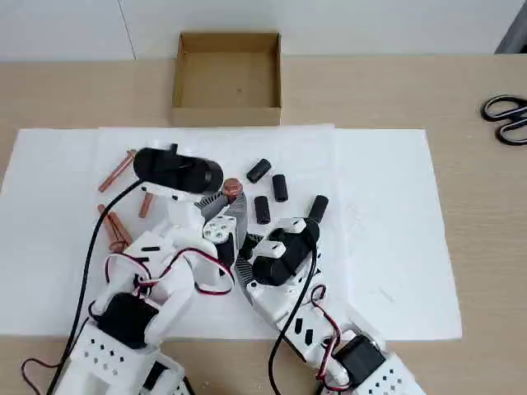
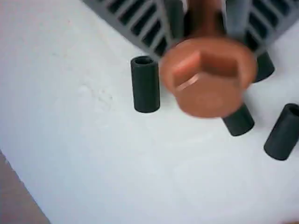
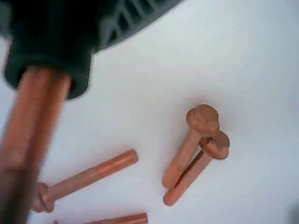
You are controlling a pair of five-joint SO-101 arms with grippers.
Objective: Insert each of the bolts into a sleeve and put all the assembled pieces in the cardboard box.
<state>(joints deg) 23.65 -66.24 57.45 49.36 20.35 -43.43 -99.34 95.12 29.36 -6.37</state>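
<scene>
My left gripper (image 1: 230, 207) (image 2: 201, 23) is shut on a copper bolt (image 1: 233, 188) (image 2: 208, 77), whose hexagonal head faces the left wrist camera. Just below it in the high view, my right gripper (image 1: 245, 248) (image 3: 46, 42) is shut on a black sleeve (image 3: 46, 60), and a copper shaft (image 3: 28, 140) meets that sleeve's open end. Several loose sleeves (image 1: 262, 209) (image 2: 145, 84) lie on the white paper to the right of the grippers. Loose bolts (image 1: 111, 226) (image 3: 196, 149) lie to the left. The cardboard box (image 1: 226, 117) stands open at the back.
White paper (image 1: 387, 247) covers the middle of the wooden table. Black scissors (image 1: 506, 119) lie at the far right edge. Both arm bases and their red and black cables (image 1: 206, 280) crowd the front.
</scene>
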